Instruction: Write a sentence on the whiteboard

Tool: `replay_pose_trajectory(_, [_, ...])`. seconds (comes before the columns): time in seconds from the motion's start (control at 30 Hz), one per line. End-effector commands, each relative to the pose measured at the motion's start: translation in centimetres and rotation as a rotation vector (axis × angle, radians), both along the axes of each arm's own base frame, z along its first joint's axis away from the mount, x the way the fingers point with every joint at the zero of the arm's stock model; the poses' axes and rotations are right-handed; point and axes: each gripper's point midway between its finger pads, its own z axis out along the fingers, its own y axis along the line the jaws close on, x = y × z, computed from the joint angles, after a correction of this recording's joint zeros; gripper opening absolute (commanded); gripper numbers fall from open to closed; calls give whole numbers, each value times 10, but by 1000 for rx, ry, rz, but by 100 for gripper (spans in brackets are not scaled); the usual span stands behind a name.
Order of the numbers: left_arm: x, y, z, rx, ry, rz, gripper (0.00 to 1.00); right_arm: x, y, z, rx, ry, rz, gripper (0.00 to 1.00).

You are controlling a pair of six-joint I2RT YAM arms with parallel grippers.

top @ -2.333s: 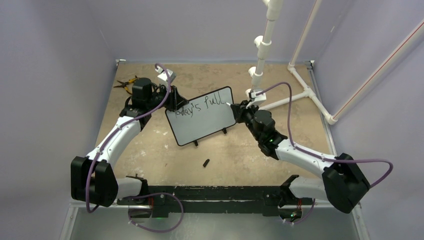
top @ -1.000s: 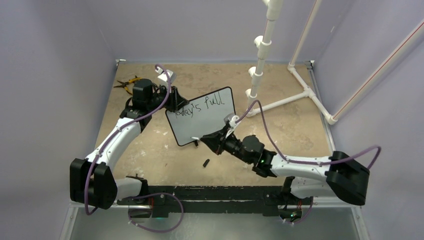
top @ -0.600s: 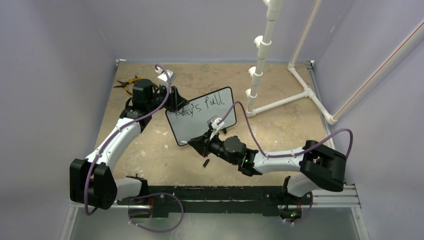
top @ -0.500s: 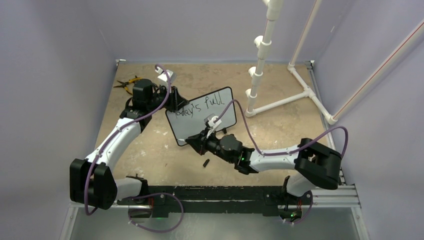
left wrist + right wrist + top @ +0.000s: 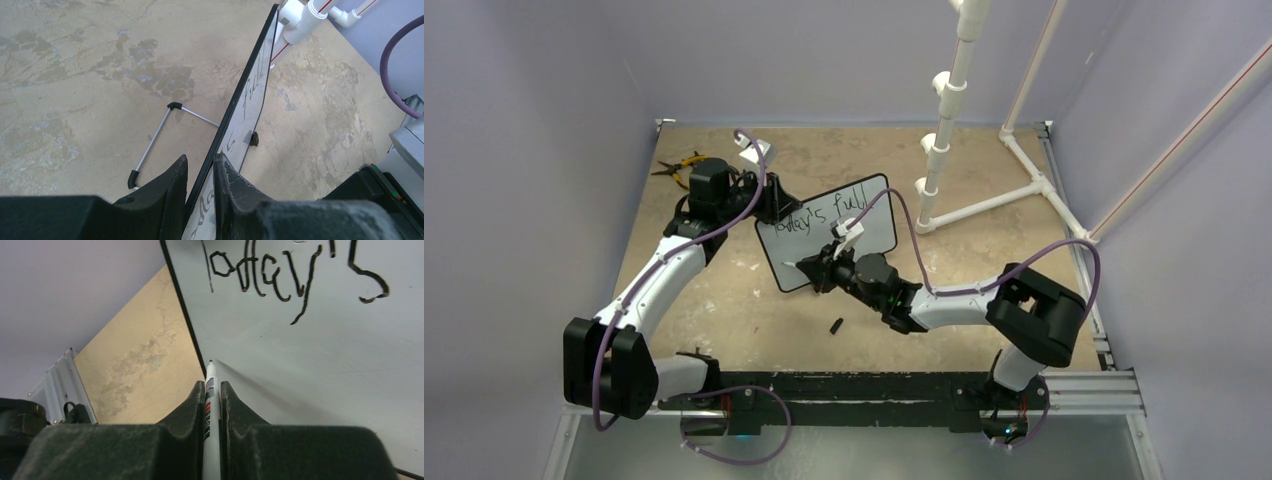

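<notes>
The whiteboard (image 5: pixel 869 225) stands tilted at the table's middle, black-framed, with the sentence (image 5: pixel 829 210) reading "Today's full" on one line. My left gripper (image 5: pixel 774 205) is shut on the board's upper left edge; the left wrist view shows the frame (image 5: pixel 235 100) edge-on between the jaws (image 5: pixel 200 172). My right gripper (image 5: pixel 809 268) is shut on a white marker (image 5: pixel 210 405), tip at the board's lower left near the frame. The right wrist view shows "Today's" (image 5: pixel 295 277) above bare white board (image 5: pixel 325 370).
A small black marker cap (image 5: pixel 835 325) lies on the table in front of the board. Yellow-handled pliers (image 5: pixel 679 165) lie at the back left. A white PVC pipe stand (image 5: pixel 984 190) rises at the back right. A wire foot (image 5: pixel 155 142) props the board.
My right arm swung from the board's right edge down and across its front to the lower left, marker in hand. The left gripper and the board stayed put. No new writing.
</notes>
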Motion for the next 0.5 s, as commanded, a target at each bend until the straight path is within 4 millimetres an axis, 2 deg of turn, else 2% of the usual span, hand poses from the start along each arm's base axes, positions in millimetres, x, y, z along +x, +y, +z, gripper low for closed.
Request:
replay_pose_trajectory(0.0, [-6, 1, -15, 9, 62, 21, 22, 11, 7, 23, 67, -21, -10, 0])
replay_pose_trajectory(0.27, [-6, 0, -17, 7, 67, 15, 22, 25, 5, 22, 60, -36, -23, 0])
replay_pose_trajectory(0.47, [-6, 0, -18, 9, 68, 16, 22, 25, 11, 19, 35, -55, 1, 0])
